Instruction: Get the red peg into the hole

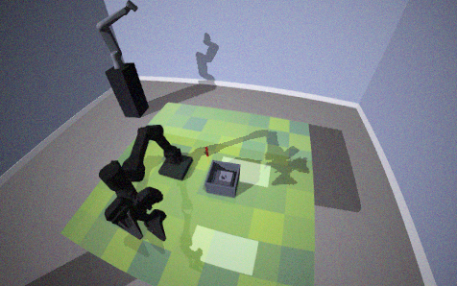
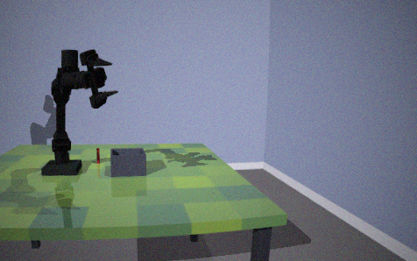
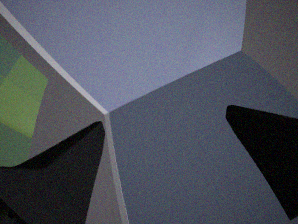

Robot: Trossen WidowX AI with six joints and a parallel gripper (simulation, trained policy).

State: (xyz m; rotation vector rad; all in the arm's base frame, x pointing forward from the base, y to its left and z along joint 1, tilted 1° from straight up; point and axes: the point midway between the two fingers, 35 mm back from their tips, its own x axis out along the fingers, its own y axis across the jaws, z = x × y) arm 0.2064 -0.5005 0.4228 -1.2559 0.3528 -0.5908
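Observation:
The red peg [image 1: 206, 152] [image 2: 98, 156] stands upright on the table, between the arm's base and the open box in the exterior view. The grey open box [image 1: 221, 187] [image 2: 128, 163] sits to the right of the peg. In the top view a light plate [image 1: 230, 177] with a dark hole shows at its bottom. My gripper [image 1: 153, 238] [image 2: 114, 78] [image 3: 167, 119] is wide open and empty. It hangs high above the table, well away from the peg and the box. Neither peg nor box shows in the wrist view.
The arm's black base [image 1: 175, 168] [image 2: 61, 167] is bolted beside the peg. The green patchwork table [image 1: 269, 226] [image 2: 166, 210] carries arm shadows and pale patches. A second grey arm [image 1: 108, 38] stands on a black pedestal [image 1: 127, 91] beyond the table. Walls surround the scene.

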